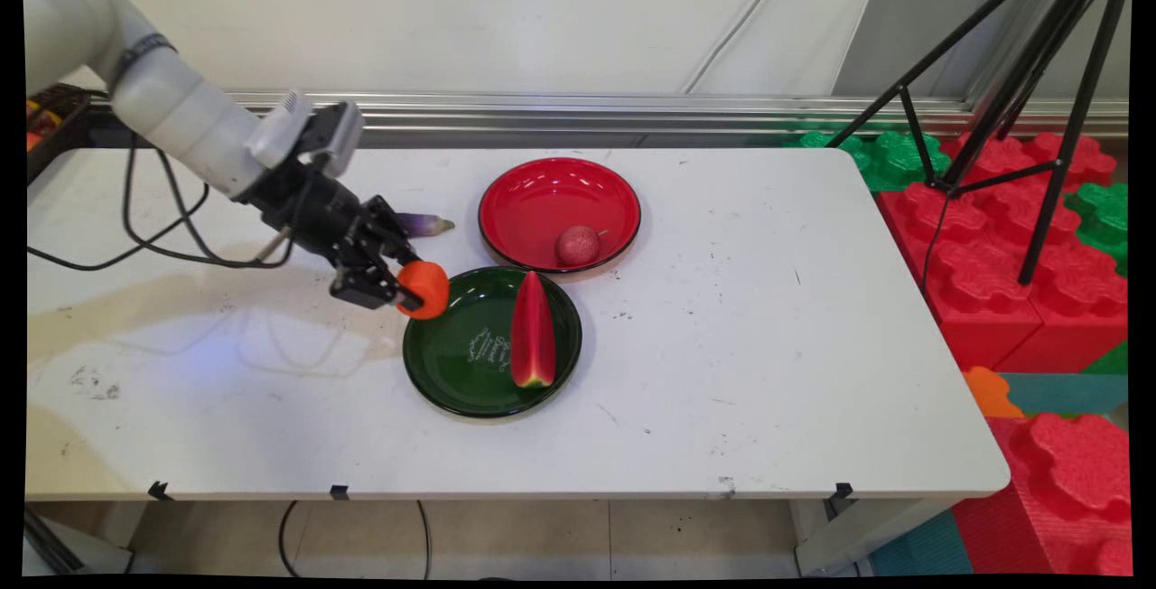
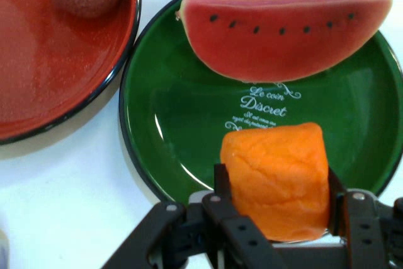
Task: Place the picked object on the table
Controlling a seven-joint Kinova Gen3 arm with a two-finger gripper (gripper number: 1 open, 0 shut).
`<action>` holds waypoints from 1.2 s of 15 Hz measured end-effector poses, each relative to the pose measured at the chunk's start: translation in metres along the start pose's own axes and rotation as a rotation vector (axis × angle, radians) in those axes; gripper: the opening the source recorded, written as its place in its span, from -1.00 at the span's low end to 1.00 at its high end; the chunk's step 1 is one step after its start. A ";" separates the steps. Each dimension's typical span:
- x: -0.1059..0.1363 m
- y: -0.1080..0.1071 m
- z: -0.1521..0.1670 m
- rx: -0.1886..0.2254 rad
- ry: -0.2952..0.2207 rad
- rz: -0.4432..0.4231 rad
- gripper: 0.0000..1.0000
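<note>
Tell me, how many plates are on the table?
2. A red plate sits toward the wall with a small reddish round fruit in it. A green plate lies right in front of it, holding a watermelon slice. None seem hidden.

green plate [image 1: 452,363]: looked glossy, enamel-like
red plate [image 1: 542,201]: was glossy, smooth
orange piece [image 2: 277,177]: was matt, slightly dimpled
watermelon slice [image 2: 283,36]: was matt, smooth
desk [image 1: 768,345]: was matt white, scuffed

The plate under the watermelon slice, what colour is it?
Dark green plate, with white writing; clearest in the hand view.
</note>
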 end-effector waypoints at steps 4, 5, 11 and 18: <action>-0.008 0.001 -0.025 0.012 -0.011 -0.011 -1.00; -0.011 0.000 -0.031 0.018 -0.017 -0.011 -1.00; -0.032 -0.011 -0.050 0.052 -0.068 0.009 -1.00; -0.059 -0.033 -0.037 0.084 -0.122 -0.007 -1.00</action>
